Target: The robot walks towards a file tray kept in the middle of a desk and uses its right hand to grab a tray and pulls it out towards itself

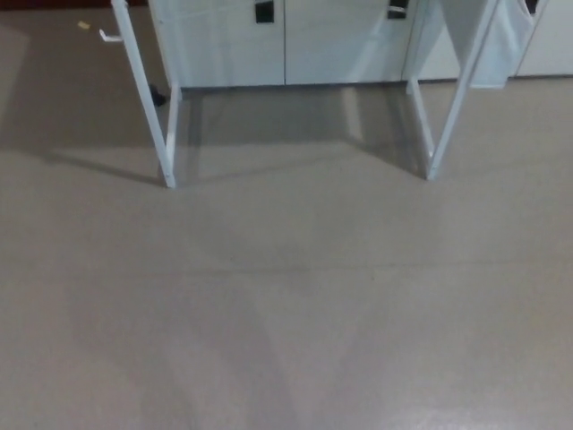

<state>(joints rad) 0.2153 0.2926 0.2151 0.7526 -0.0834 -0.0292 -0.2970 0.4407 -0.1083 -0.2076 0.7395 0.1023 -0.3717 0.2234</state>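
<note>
Where the head view looks down, most of the picture is bare grey-beige floor (286,313), smooth, with faint broad shadows fanning toward the lower edge and a pale sheen at the lower right.

Item: white desk leg, left (148,98). A slanted strut and an upright one meet at the floor, left of centre in the upper part of the picture.

Item: white desk leg, right (443,98). Same build, mirrored, meeting the floor right of centre. A dark shadow lies on the floor between and behind the two legs.

Item: white cabinets (286,45) along the far wall, behind the legs, with two small dark handles (or lock plates; too small to tell) near the top edge (264,11).

Item: small white bracket-like piece (110,37) at the upper left, just beside the left leg; a tiny yellowish scrap (83,25) lies on the floor near it. A small dark object (158,94) sits on the floor just behind the left leg.

The surface of the desk and the file tray lie above the top edge, out of frame. Neither hand shows, so the state of the fingers cannot be told.
</note>
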